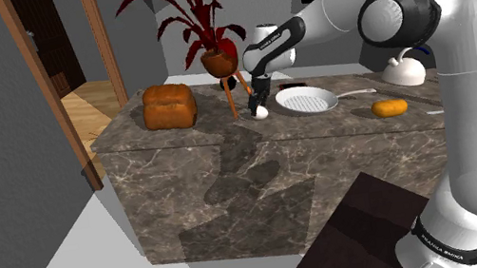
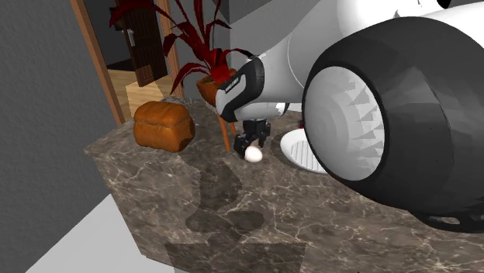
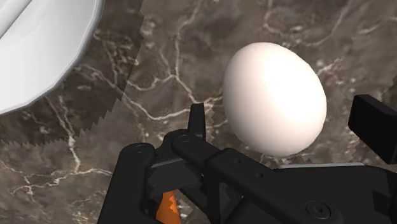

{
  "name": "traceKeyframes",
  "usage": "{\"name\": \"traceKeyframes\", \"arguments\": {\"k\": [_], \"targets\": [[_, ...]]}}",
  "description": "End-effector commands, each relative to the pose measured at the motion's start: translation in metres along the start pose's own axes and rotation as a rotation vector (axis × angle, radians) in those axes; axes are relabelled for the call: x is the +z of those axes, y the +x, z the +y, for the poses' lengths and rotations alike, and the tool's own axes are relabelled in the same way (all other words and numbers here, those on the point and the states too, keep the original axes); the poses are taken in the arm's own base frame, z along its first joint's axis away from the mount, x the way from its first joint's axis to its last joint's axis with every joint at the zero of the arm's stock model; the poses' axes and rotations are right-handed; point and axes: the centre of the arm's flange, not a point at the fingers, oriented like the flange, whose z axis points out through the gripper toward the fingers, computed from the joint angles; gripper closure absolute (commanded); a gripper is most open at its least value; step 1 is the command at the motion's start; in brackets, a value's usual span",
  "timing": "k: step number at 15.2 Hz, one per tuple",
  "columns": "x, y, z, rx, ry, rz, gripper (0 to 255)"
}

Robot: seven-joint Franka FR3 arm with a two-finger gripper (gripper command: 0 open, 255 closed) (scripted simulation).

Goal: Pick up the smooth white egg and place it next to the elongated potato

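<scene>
Gripper [image 3: 286, 114] jaws apart, white egg [image 3: 273, 83] between them, unclasped

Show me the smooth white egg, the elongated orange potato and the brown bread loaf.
smooth white egg [image 3: 275, 98]: wrist view, middle of its shell.
elongated orange potato [image 1: 389, 108]: shoulder view, centre of its top.
brown bread loaf [image 1: 169, 106]: shoulder view, middle of its front side.

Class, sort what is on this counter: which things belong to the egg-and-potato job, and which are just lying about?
Job in hand: white egg; potato; tool, open around the egg.

Lying about: bread loaf; white pan; red-leaved pot plant; white kettle.
</scene>
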Motion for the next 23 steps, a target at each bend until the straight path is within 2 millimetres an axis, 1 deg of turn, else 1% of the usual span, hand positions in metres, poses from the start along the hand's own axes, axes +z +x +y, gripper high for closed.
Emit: {"name": "traceKeyframes", "arguments": {"k": [1,2,9,10,19,23], "targets": [[0.011,-0.001,0.000,0.000,0.000,0.000,0],[0.014,-0.001,0.000,0.000,0.000,0.000,0],[0.014,-0.001,0.000,0.000,0.000,0.000,0],[0.014,-0.001,0.000,0.000,0.000,0.000,255],[0.014,-0.001,0.000,0.000,0.000,0.000,255],[-0.007,0.002,0.001,0.000,0.000,0.000,255]]}}
